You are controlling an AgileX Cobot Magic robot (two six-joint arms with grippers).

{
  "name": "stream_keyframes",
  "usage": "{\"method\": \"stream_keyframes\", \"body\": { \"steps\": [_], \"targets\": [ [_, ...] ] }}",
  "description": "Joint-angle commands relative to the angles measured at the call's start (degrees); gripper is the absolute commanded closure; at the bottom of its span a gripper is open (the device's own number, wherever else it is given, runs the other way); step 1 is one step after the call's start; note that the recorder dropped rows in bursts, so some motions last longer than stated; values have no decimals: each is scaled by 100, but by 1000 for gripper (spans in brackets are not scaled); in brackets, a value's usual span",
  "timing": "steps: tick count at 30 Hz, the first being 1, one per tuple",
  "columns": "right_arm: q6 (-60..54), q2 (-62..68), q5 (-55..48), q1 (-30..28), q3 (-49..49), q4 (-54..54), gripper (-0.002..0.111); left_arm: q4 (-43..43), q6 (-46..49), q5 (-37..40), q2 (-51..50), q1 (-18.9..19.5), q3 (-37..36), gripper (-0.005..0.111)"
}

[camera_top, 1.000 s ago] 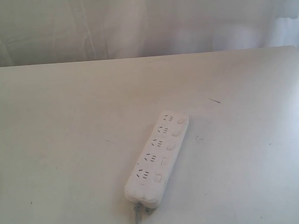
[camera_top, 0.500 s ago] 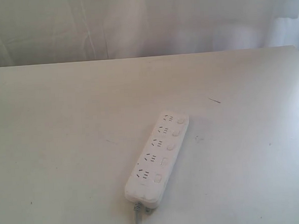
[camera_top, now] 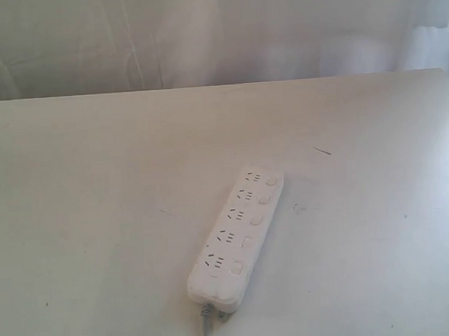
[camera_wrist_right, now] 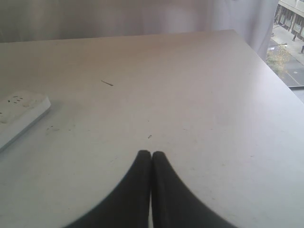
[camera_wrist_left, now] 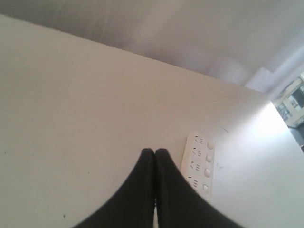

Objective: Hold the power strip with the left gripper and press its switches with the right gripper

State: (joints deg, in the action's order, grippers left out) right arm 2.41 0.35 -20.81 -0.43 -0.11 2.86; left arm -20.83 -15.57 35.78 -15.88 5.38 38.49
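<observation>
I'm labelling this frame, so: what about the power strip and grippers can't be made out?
- Grey cord: cut off by the exterior view's bottom edge.
- Switches: exterior view, too small and washed out to read on or off.
- Power strip: left wrist view, near end partly hidden behind the left gripper; right wrist view, mostly cut by the frame edge.
- Right gripper: like the left, outside the exterior view.

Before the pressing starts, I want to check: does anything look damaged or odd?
Nothing stands out. The power strip lies flat and intact, diagonally on the table; only a thin dark mark sits nearby.
</observation>
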Motion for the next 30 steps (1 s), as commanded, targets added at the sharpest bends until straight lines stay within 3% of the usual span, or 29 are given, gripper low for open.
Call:
{"method": "stream_keyframes", "body": {
  "steps": [1,3,8,15,18,21,30],
  "targets": [
    [-20,-35,65,2,11,11,108,284,-942,147,50,16,32,107],
    [-20,-35,65,2,11,11,108,285,-432,136,50,16,32,107],
    [-20,-35,65,2,11,11,108,-447,2760,37,38,16,-77,107],
    [-20,-35,65,2,11,11,108,-2085,4454,-223,38,16,-809,107],
    [-20,-35,65,2,11,11,108,-1720,4091,-251,48,16,-1051,107],
    [-20,-35,65,2,11,11,108,-968,3033,-371,48,16,-1180,107],
    [-20,-35,65,2,11,11,108,2131,-1584,-606,48,16,-1276,107]
  ]
}}
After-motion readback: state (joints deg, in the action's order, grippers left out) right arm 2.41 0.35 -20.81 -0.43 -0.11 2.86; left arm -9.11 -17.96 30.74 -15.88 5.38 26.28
